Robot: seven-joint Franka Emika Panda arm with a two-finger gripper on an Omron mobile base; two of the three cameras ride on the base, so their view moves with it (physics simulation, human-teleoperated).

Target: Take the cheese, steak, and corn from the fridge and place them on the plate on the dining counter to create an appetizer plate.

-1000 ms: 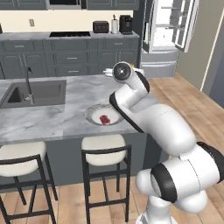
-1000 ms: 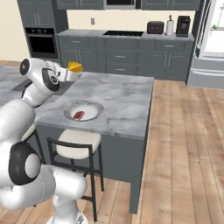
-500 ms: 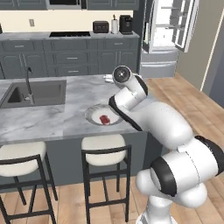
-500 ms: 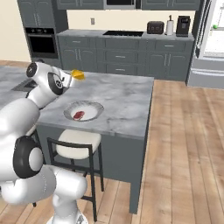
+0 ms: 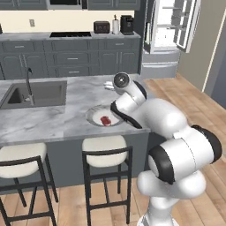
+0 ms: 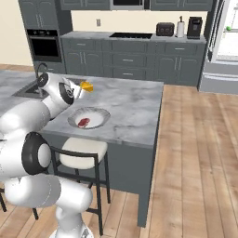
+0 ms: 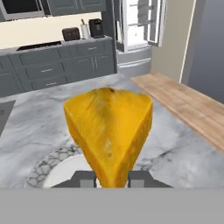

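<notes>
My gripper [image 6: 82, 88] is shut on the cheese [image 6: 87, 86], an orange-yellow wedge. In the hand view the cheese [image 7: 109, 131] stands large between the two fingertips [image 7: 83, 178]. It hangs a little above the dining counter [image 6: 130, 107], over the far edge of the plate [image 6: 95, 113]. The steak [image 6: 83, 122], a dark red lump, lies on the plate [image 5: 95, 115]. From the left the steak [image 5: 105, 120] shows beside my forearm, and the gripper [image 5: 108, 84] is partly hidden behind the wrist. The fridge [image 5: 164, 26] stands open at the back. A tiny green spot on its shelf looks like the corn [image 6: 228, 29].
A sink [image 5: 33, 93] with a faucet is set into the counter left of the plate. Two stools [image 5: 106, 148] stand at the counter's near side. Dark cabinets with a toaster [image 6: 164, 29] and coffee maker [image 6: 195, 27] line the back wall. Wood floor lies to the right.
The arm has come down and slightly towards the plate with the cheese still held. The plate and steak have not moved.
</notes>
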